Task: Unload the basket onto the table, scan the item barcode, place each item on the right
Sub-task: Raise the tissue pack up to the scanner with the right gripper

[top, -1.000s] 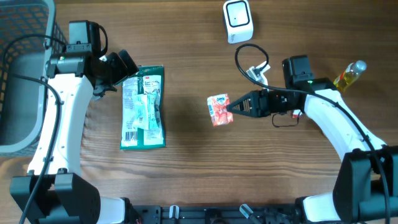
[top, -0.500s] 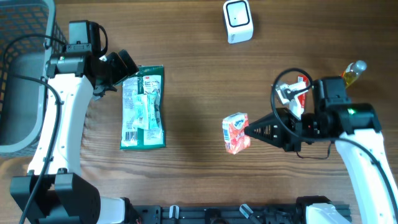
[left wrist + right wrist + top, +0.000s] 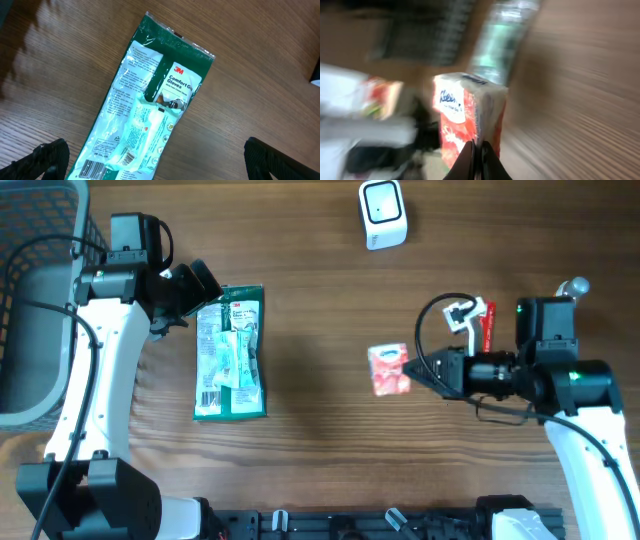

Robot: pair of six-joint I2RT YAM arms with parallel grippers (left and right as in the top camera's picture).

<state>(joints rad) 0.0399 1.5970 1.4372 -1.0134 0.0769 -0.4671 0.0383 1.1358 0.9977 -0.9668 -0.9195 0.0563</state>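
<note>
One glossy, blocky red tissue pack (image 3: 388,370) sits pinched in the right tool (image 3: 413,370).

The overhead view is bright, even and sharp, with soft shadows lying just beside the arms on the wooden counter (image 3: 300,430). The left wrist view is crisp; glare streaks the glossy glove packet (image 3: 145,100), and a blurry shadow dims the far-left corner. The right wrist view is heavily motion-smeared, and only the tissue pack (image 3: 470,120) reads fairly clearly.

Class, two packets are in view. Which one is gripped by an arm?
The small red tissue pack, pinched by the shut right gripper. The green glove packet lies flat on the table, near the open left gripper.
</note>
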